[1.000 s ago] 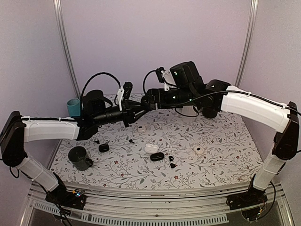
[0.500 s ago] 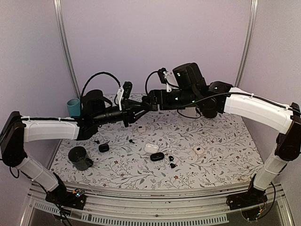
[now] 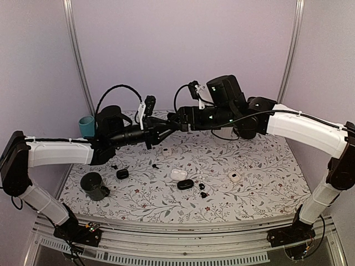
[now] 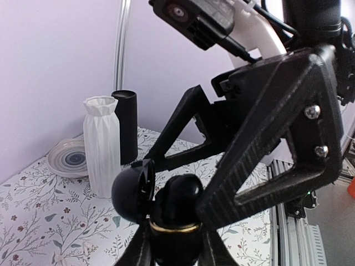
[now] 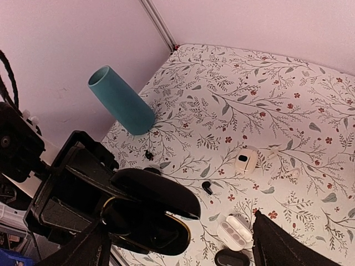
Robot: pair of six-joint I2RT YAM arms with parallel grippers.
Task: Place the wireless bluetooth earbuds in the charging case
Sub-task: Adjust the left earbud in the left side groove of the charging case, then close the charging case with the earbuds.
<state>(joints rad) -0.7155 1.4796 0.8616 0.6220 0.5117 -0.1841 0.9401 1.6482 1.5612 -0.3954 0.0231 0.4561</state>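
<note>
My left gripper point(image 4: 175, 254) is shut on the base of a black charging case point(image 4: 173, 235) with a gold rim, held in the air with its lid point(image 4: 132, 191) swung open. A rounded black shape rises above the rim; I cannot tell whether it is an earbud. My right gripper point(image 5: 183, 250) is open, its fingers point(image 5: 77, 252) wide on either side of the case point(image 5: 150, 224) and not touching it. Both grippers meet above the back of the table point(image 3: 172, 122). Black earbuds lie loose on the table point(image 5: 206, 187) point(image 5: 148, 154) point(image 3: 204, 194).
On the floral table stand a white open case point(image 3: 178, 173), a black case point(image 3: 185, 184), another black case point(image 3: 122, 173), two small white cases point(image 3: 234, 177) point(image 3: 166, 150), a dark cup point(image 3: 93, 185) and a teal cup point(image 3: 86, 126). A white vase point(image 4: 101, 145), black cylinder point(image 4: 125, 124) and plate point(image 4: 69, 158) are at the back.
The right arm has shifted slightly to the right, its gripper staying open by the case. The left arm and the held case have not moved.
</note>
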